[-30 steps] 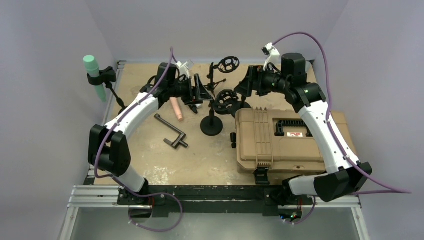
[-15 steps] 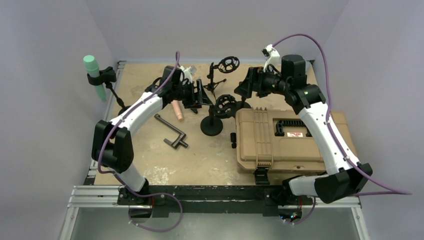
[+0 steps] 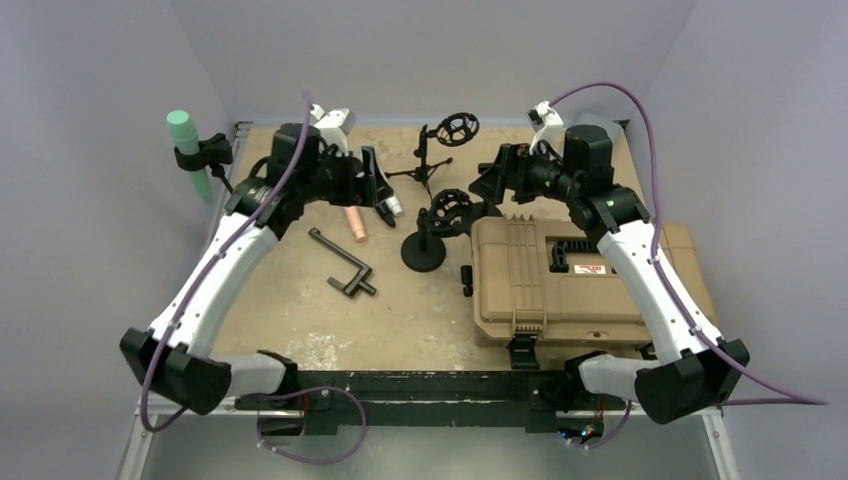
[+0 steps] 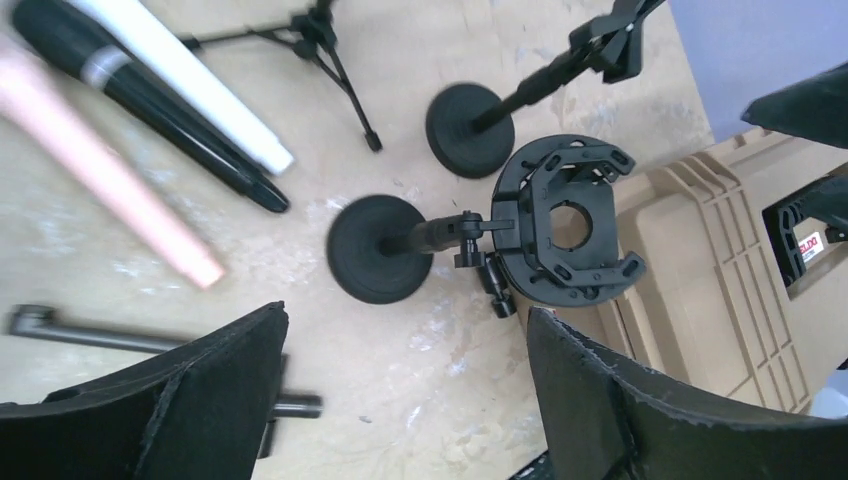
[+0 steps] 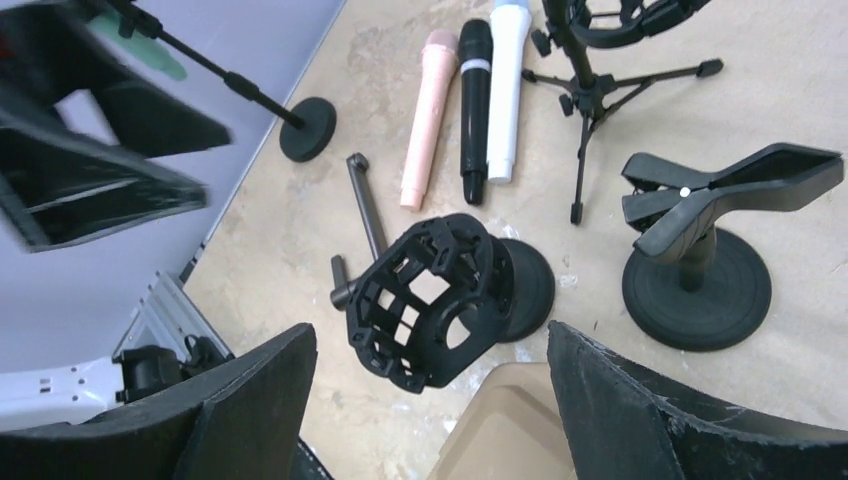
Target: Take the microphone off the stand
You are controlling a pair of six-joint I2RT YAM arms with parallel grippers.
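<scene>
The left gripper hung open and empty above the table, jaws spread wide and pointed toward the centre. Below it an empty shock mount leaned on its round-based stand, just beside a tan case. A pink microphone, a black microphone and a white microphone lay side by side on the table near it, already free of any holder.

The one microphone left in a holder, the green microphone, stood at the far left edge of the table against the wall, gripped about its middle by a black clip stand. It lay off to the left gripper's own left and outside that wrist camera's frame, so the claw faced away from it. Its long axis appeared close to upright with the head on top, though the overhead angle left the exact tilt uncertain.

The right gripper, also open with nothing between its fingers, hovered over the shock mount across the table, well apart from the green microphone and with other stands between. The left arm was plainly the nearer. Its next move would likely mean turning leftward and closing across that upright body, above or below the clip.
</scene>
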